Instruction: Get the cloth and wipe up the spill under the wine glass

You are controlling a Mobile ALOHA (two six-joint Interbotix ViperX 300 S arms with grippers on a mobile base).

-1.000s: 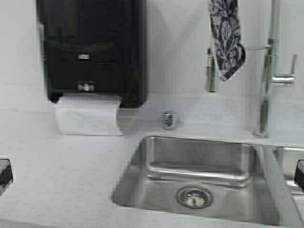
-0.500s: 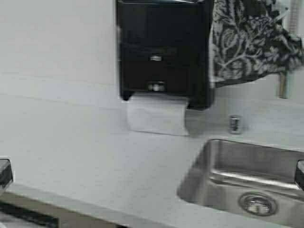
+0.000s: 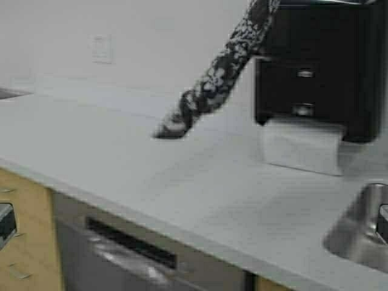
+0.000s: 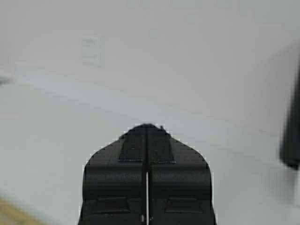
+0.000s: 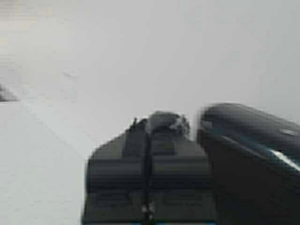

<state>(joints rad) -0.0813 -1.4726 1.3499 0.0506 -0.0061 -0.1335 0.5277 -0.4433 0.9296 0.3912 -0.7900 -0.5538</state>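
The right pincer [image 5: 149, 133], raised beside the black towel dispenser [image 3: 321, 66], was clamped on the cloth [image 3: 218, 76], which trailed slantwise above the white desk [image 3: 151, 182] toward its back edge, while the left pincer [image 4: 146, 140] was fully closed, holding nothing.

a kitchen; white counter [image 3: 121, 163], steel sink [image 3: 357, 236], wall paper-towel dispenser [image 3: 318, 66], wooden drawers [image 3: 24, 242] below
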